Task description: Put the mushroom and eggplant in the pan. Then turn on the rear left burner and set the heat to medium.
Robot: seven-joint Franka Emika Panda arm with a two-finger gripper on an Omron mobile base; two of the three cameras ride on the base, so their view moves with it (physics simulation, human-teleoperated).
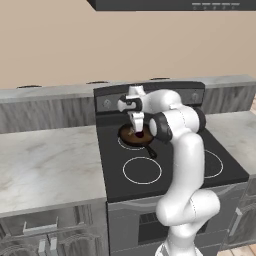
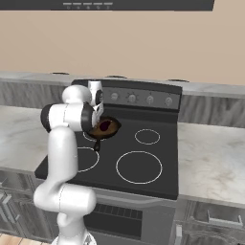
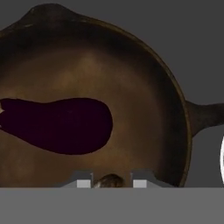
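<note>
Ok, jaws (image 3: 110, 180) hang right over the pan (image 3: 144, 74), aimed down into it. Hand view: two finger tips (image 3: 84, 180) at bottom edge, w/ the mushroom (image 3: 110, 180) sitting between them, tan-brown, only its top visible. Tips look open around the mushroom, not pinching it.

Eggplant (image 3: 61, 124) lies flat inside the pan, dark purple, on the left half of the brown floor in hand view, apart from the mushroom. Pan handle (image 3: 205, 114) sticks out to the right in that view.

Left base view: pan (image 1: 131, 140) sits on the black cooktop (image 1: 170, 172) at the rear left burner, whose ring is mostly covered by the pan. Arm (image 1: 182, 150) bends over from lower right, hand (image 1: 136, 117) pointing down just above the pan. Front left ring (image 1: 142, 170) bare.

Right base view: pan (image 2: 106, 128) w/ eggplant (image 2: 105, 125) inside, partly behind the arm. Knob panel (image 2: 141, 99) at the stove back; marble counter (image 2: 210, 158) either side.
</note>
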